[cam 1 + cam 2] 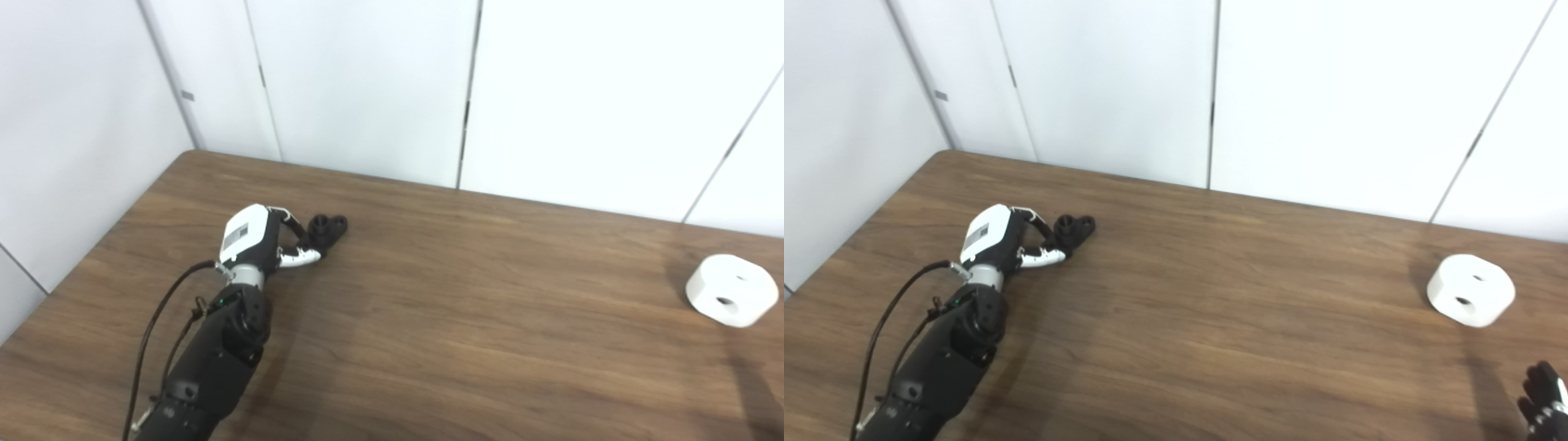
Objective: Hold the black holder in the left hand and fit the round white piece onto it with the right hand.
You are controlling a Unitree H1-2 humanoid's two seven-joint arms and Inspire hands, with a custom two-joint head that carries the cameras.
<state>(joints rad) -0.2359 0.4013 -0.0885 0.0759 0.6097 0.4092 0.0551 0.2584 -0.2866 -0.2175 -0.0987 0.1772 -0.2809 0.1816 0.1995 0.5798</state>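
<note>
A dark brown wood-grain bench [465,306] with a faint sheen is seen. The left hand [260,236] is cased in smooth white and black plastic. Just beyond its fingers [300,257], the black holder [327,228] looks matt; the round white piece [732,290] looks smooth and matt.

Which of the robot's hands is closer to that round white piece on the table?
The right hand. It sits just below the white piece, near the table's front right. The left hand is far across the table, at the black holder.
</note>
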